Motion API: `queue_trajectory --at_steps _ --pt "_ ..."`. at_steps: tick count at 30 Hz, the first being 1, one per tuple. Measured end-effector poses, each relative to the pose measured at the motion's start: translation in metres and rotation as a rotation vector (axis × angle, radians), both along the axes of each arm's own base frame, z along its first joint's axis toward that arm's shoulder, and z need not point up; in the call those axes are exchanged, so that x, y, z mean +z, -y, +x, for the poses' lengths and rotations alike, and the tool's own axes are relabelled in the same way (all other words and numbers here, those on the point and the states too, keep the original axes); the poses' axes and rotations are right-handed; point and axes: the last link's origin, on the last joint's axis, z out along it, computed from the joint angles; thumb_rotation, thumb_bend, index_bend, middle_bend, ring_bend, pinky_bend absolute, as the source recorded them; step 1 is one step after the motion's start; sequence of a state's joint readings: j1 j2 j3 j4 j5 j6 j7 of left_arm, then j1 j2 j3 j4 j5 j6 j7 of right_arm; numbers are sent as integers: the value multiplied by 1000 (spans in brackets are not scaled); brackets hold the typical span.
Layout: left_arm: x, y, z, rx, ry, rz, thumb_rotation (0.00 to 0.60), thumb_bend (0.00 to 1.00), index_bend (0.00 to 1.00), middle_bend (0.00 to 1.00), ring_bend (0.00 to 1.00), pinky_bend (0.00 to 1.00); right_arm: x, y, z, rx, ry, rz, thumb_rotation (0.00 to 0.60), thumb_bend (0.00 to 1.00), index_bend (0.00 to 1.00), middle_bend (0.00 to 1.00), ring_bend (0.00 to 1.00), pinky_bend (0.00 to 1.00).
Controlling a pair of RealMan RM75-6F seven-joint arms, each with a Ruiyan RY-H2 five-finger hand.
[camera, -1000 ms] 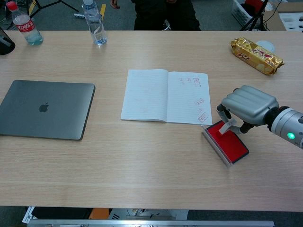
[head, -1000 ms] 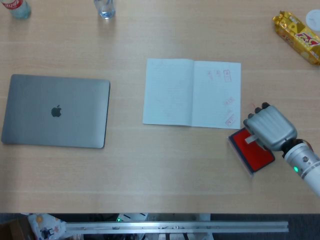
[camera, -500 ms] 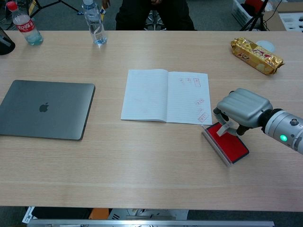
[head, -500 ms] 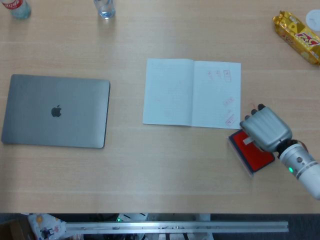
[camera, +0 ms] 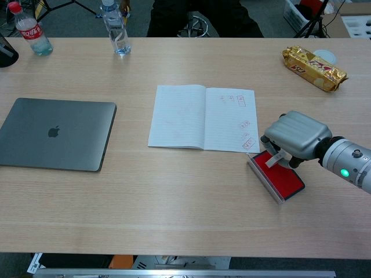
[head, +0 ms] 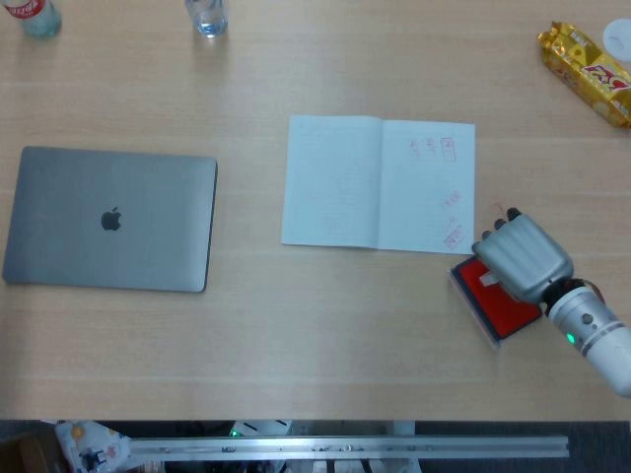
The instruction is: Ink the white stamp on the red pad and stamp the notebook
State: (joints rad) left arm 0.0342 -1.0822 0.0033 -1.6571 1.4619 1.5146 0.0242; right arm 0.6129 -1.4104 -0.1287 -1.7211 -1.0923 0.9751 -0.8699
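Note:
The open notebook (head: 380, 182) (camera: 203, 117) lies at the table's middle, with several red stamp marks on its right page. Just right of its lower corner sits the red ink pad (head: 498, 304) (camera: 277, 174) in a grey tray. My right hand (head: 523, 258) (camera: 295, 134) hovers low over the pad and holds the white stamp (head: 489, 280) (camera: 274, 160) between its fingers. The stamp's lower end touches or nearly touches the red surface; I cannot tell which. My left hand is not visible in either view.
A closed grey laptop (head: 110, 219) (camera: 55, 134) lies at the left. Two bottles (camera: 116, 29) (camera: 32, 32) stand at the far edge. A gold snack packet (head: 587, 71) (camera: 315, 68) lies at the far right.
My right hand has lowered and shifted slightly toward the notebook, bringing the white stamp down onto or just above the red pad.

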Motion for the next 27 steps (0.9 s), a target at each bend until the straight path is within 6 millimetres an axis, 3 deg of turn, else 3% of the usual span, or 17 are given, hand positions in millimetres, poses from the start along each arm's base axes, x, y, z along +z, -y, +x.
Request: queue_trajectory --at_steps 18,27 --pt "1 1 -2 3 0 1 600 324 0 0 0 0 -1 -1 -2 -6 -12 -4 600 455 730 557 440 325" --pt "1 0 2 -7 5 1 600 324 0 0 0 0 26 4 9 -31 47 -44 600 456 738 568 442 325"
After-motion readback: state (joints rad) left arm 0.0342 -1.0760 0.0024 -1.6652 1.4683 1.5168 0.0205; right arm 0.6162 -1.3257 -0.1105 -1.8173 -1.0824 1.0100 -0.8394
